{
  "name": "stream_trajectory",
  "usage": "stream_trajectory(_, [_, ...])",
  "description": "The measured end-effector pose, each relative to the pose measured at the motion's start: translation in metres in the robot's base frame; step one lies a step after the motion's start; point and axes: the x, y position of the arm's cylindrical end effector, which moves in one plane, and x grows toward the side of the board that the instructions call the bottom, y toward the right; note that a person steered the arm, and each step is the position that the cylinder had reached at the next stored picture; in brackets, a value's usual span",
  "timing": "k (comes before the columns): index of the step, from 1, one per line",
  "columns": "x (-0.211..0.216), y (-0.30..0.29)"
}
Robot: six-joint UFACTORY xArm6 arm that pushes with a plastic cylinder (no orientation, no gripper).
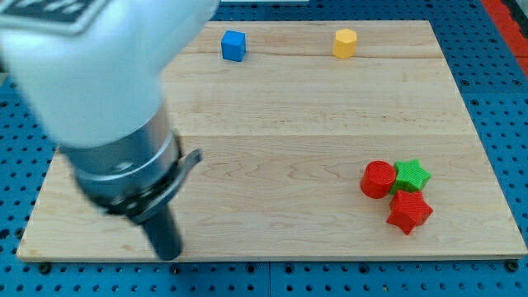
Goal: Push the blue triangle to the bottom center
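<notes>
Gripperless arm, so there are no jaws to report as apart or together. Rod only, my tip (169,254) sits lower left on the bench (272,165), near its bottom edge. No blue triangle is visible; it may be hidden behind the arm's body (91,91). The only blue piece is a blue cube (233,45) at upper centre-left, well apart from my tip. Heading and long axis of the triangle can't be told. Judgement: locate it first, get to its upper side, then push down toward bottom centre.

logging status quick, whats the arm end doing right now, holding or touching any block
My tip: a bare rod with no claw, holding nothing and touching no block, near the board's bottom left.
Blue triangle: not visible; only a blue cube at the view's top.
</notes>
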Motion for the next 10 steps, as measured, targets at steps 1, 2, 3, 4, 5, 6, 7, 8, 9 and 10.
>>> stream_trajectory(1, [-0.034, -0.077])
stream_trajectory(2, [-0.064, -0.119])
stream_trajectory(3, [-0.088, -0.056])
stream_trajectory(4, [-0.088, 0.038])
stream_trajectory(5, [-0.088, 0.025])
stream_trajectory(6, [-0.095, -0.038])
stream_trajectory(7, [-0.064, -0.017])
stream_trajectory(8, [-0.052, -0.018])
stream_trajectory(9, [-0.057, 0.021])
stream_trajectory(10, [-0.046, 0.012])
